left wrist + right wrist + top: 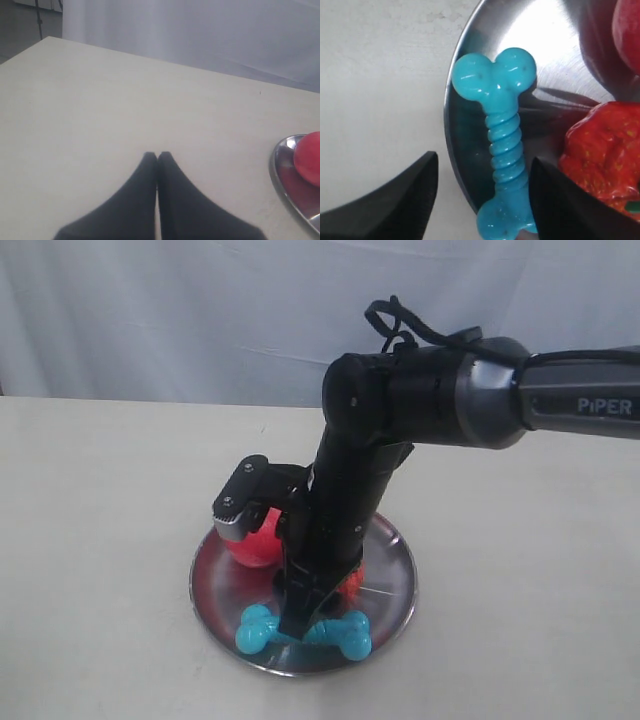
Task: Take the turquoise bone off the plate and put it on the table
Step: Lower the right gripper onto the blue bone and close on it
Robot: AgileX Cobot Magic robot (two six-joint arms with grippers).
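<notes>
The turquoise bone [350, 633] lies along the near rim of the steel plate [398, 570], which rests on the beige table [100, 540]. My right gripper [300, 624] points straight down over the bone's middle. In the right wrist view that gripper [484, 159] is open and straddles the bone [504, 145]: one finger is over the table outside the rim, the other over the plate [550, 45] beside the bone. Neither finger clearly touches it. My left gripper [157, 155] is shut on nothing, high over bare table [100, 100], away from the plate [281, 167].
A red ball [255, 542] and a red strawberry toy [350, 585] share the plate, behind the bone. The strawberry [602, 150] sits close by one right finger. A white curtain backs the table. The ball [309, 157] shows at the left wrist view's edge.
</notes>
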